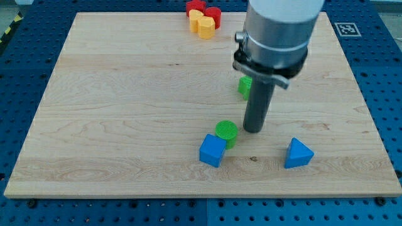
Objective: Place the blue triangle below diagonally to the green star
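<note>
Eight blocks: all lie on the wooden board (125,94); the board is the only thing that holds anything, and no bin or tray shows.
My tip: (253,130) the dark rod comes straight down to the board near the middle, just right of the green cylinder and apart from it; it touches no block.
End effector state: a plain rod with nothing to spread or press together, and nothing is pinched or carried by it.
Blue triangle: (298,154) on the near right part of the board, to the right of and nearer than my tip, apart from it and from every other block.
Green star: (244,86) mostly hidden behind the rod, only its left edge showing, so its shape cannot be made out; it sits farther back than my tip, and the blue triangle lies nearer and to its right.
Green cylinder: (227,132) upright, touching the far right corner of the blue cube.
Blue cube: (212,150) near the board's front, left of the blue triangle and well apart from it.
Red block: (205,10) at the far edge, shape unclear, partly cut off by the view's top.
Yellow heart: (202,25) just in front of the red block and touching it.
</note>
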